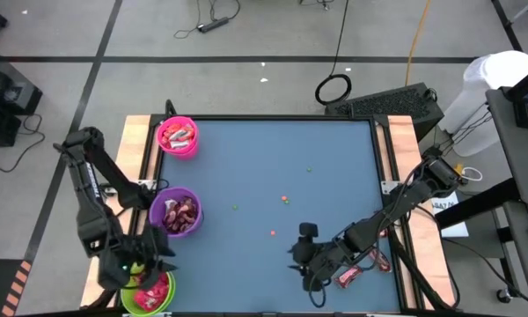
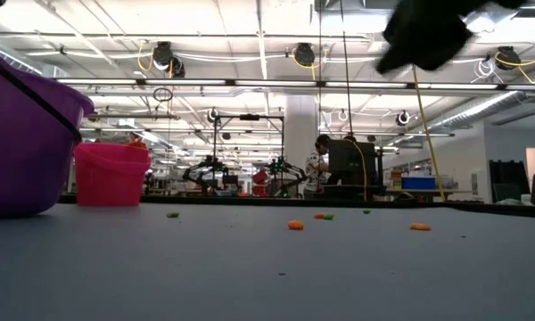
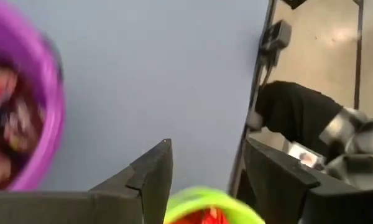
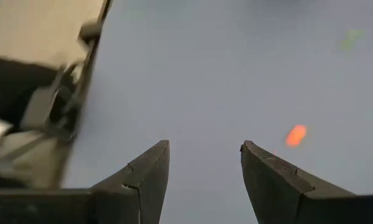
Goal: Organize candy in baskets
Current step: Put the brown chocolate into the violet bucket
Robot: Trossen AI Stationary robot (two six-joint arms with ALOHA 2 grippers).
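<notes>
**Candy sorted into three baskets; both grippers empty**

We take the lime green basket [image 1: 150,295] as our landmark; it stands at the near left corner of the counter [image 1: 264,176]. It holds red candy [image 1: 151,296]. The left gripper [image 1: 139,273] hangs directly over this basket, and the left wrist view shows its fingers [image 3: 152,177] spread apart with nothing between them, the basket's green rim just beneath.

Well to the right of the green basket, along the same near edge, we find the right gripper [image 1: 310,275] low over bare counter. Its fingers [image 4: 143,174] stand apart and hold nothing. Just beyond it, farther right, red wrapped pieces lie near the counter's right edge, outside any basket.

Just behind the green basket stands the purple basket [image 1: 177,212], holding dark brown candy pieces [image 1: 184,214]. Farther back along the same left side, near the far left corner, stands the bright pink basket [image 1: 177,137], holding pink-red candy pieces [image 1: 179,136].

A few small orange specks [image 1: 284,200] and green ones lie scattered on the mid-counter, well right of the baskets.

In the low view, a person [image 2: 319,166] shows far off in the room behind the counter.
</notes>
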